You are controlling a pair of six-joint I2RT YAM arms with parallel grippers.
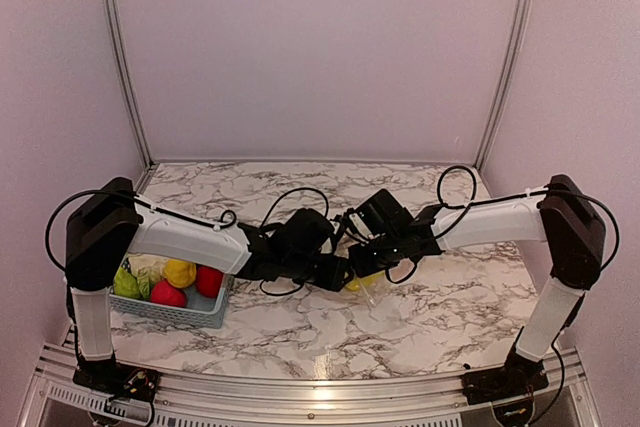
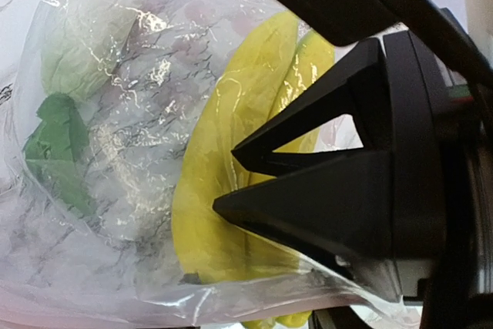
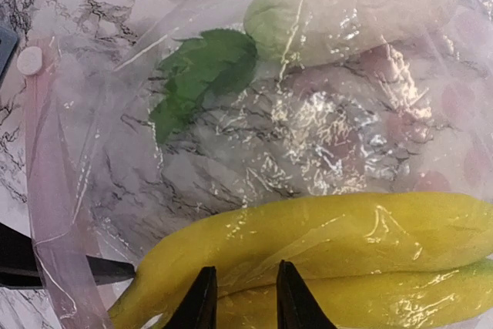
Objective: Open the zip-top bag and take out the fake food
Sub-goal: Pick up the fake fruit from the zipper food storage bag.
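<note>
The clear zip-top bag [image 1: 376,293] hangs between my two grippers at the table's middle. It fills the left wrist view [image 2: 131,113] and the right wrist view [image 3: 308,129]. Inside it lie yellow bananas [image 1: 360,282] [image 2: 216,190] [image 3: 347,229], a pale radish [image 2: 85,59] [image 3: 347,13] and a green leaf [image 3: 204,71]. My left gripper [image 1: 338,273] is closing on the bag's pink zip edge [image 3: 46,190]; one of its fingers [image 3: 100,270] shows as a thin black wedge there. My right gripper [image 3: 243,294] [image 2: 223,179] has its jaws a narrow gap apart, tips against the film over the bananas.
A light blue lattice basket [image 1: 200,315] stands at the near left under the left arm. It holds a lemon [image 1: 180,272], two red apples [image 1: 168,295], a green pear [image 1: 126,284] and a cabbage [image 1: 148,265]. Marble table, walls on three sides.
</note>
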